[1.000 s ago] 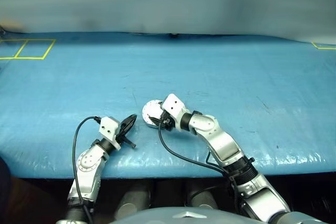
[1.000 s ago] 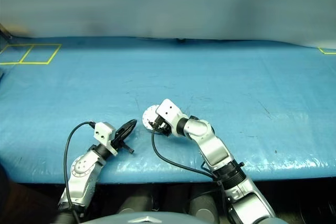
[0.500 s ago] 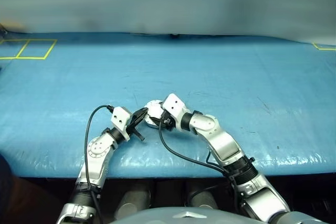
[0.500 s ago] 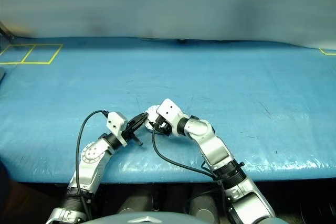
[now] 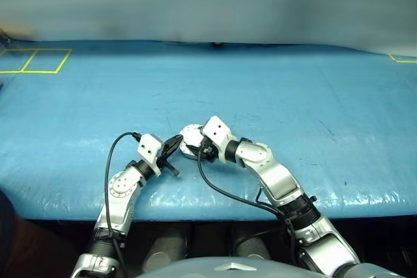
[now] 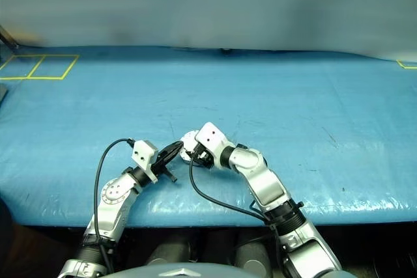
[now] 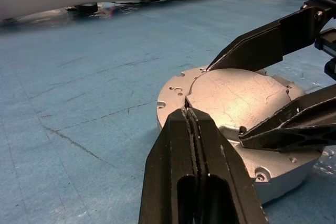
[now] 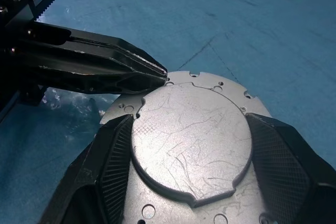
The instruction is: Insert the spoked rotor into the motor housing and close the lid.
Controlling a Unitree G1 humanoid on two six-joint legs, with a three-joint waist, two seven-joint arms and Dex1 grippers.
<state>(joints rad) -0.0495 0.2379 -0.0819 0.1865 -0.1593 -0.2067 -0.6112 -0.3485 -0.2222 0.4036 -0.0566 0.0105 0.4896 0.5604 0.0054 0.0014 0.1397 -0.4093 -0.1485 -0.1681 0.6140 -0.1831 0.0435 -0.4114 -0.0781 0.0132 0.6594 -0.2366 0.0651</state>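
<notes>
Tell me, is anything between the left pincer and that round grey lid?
Nothing visible. The shut left pincer has its tips right at the edge of the lid, whose raised circle sits between the right pincer's fingers on the blue table.

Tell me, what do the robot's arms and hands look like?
Both arms are shiny silver with black joints, each ending in a white box-shaped wrist block. A black cable loops along each arm. The left hand and right hand each have two black fingers with cross-hatched pads.
</notes>
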